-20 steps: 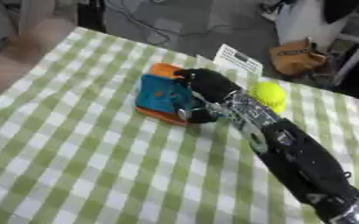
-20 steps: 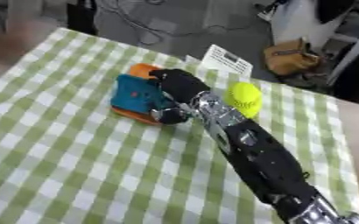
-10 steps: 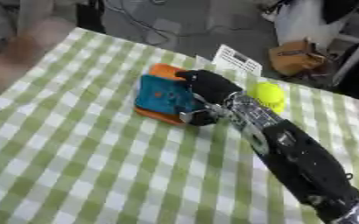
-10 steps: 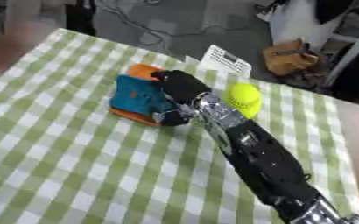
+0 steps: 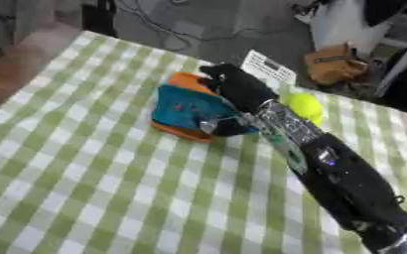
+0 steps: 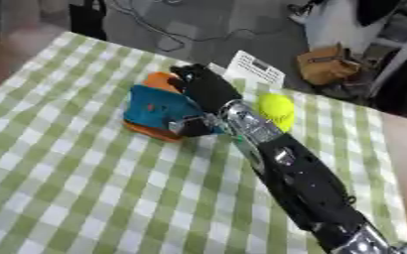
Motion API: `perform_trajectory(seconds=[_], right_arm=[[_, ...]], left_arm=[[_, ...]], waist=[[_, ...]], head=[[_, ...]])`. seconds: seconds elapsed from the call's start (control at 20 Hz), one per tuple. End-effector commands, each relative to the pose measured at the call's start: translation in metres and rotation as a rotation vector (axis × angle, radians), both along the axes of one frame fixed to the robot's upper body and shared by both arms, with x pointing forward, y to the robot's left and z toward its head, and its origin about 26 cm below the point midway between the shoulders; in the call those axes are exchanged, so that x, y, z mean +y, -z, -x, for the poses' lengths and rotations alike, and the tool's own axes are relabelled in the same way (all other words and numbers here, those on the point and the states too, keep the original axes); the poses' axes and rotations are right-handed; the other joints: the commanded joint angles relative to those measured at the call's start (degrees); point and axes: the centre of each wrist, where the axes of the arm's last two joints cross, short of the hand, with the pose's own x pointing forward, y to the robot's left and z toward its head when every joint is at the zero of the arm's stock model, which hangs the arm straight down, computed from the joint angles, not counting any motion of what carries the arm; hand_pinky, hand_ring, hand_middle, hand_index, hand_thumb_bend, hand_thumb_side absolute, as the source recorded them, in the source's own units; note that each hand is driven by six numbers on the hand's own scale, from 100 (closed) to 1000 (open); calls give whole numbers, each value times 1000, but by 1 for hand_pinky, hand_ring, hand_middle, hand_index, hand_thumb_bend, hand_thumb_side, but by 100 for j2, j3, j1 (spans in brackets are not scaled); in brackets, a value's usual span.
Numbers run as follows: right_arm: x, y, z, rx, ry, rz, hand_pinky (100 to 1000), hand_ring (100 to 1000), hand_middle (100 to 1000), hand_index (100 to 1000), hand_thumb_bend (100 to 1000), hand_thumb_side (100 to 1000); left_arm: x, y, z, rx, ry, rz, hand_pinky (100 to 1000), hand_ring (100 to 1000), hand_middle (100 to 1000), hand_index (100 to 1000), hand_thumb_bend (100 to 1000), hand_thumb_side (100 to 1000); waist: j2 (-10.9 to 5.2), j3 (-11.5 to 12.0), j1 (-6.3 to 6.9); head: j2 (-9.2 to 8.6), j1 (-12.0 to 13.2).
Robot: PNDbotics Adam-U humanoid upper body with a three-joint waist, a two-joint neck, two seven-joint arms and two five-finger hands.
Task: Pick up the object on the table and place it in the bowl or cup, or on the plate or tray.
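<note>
While curled, right hand [image 5: 233, 92] grips blue-orange object [image 5: 185, 109].

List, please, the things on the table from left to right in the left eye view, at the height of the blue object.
Blue and orange object → right hand, with fingers curled round that object → yellow-green ball. The white card lies farther back, so I leave it out.

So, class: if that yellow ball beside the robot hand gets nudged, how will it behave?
The yellow ball looks round and smooth, so it would likely roll across the checked cloth. It sits free behind the robot hand, so a brush could send it tableward off the far edge.
</note>
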Motion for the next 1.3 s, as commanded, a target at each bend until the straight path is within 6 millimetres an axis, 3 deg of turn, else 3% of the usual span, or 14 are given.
perform_trajectory(seconds=[0.05,0.3,0.4,0.45,0.8,0.85,0.9,1.0,1.1,1.3], right_arm=[[-7,-25,9,-237,16,-8,1000,1000,987,979,484,578],[-3,-36,25,-425,-16,-39,1000,1000,963,969,453,537],[-3,-41,35,-423,-36,-43,972,966,947,961,417,513],[-2,-43,41,-410,-48,-49,891,930,929,960,350,465],[-7,-43,98,-178,-172,-249,783,850,875,948,178,464],[-7,-43,106,-138,-191,-288,768,837,862,945,137,468],[-7,-40,114,-95,-220,-320,767,836,861,945,135,468],[-9,-37,128,-37,-266,-367,752,821,847,939,118,470],[-14,-29,133,-17,-308,-437,666,747,769,893,100,452],[-22,-10,136,-15,-399,-602,598,684,703,844,100,455]], left_arm=[[0,-6,5,-26,2,-1,687,720,749,819,226,789],[3,-4,5,-17,-13,0,687,723,751,820,220,779],[8,-2,4,-12,-34,1,686,724,752,820,217,776],[10,-1,4,-10,-48,1,686,723,752,820,211,774],[40,14,4,19,-233,7,686,720,750,820,201,777],[44,16,4,23,-255,10,685,719,750,820,169,719],[48,18,4,28,-282,15,685,719,750,820,198,777],[55,23,4,36,-326,21,685,717,749,820,192,780],[62,28,4,42,-366,22,685,715,748,820,185,783],[73,41,3,60,-429,23,684,708,743,817,181,798]], waist=[[-136,-32,22],[-294,-219,89],[-371,-367,122],[-406,-445,138],[-630,-1306,344],[-645,-1401,372],[-656,-1545,428],[-679,-1757,522],[-686,-1975,639],[-654,-2354,856]], head=[[-90,-31],[-80,-40],[-53,2],[-30,37],[166,643],[197,724],[239,846],[309,1029],[376,1205],[489,1468]])
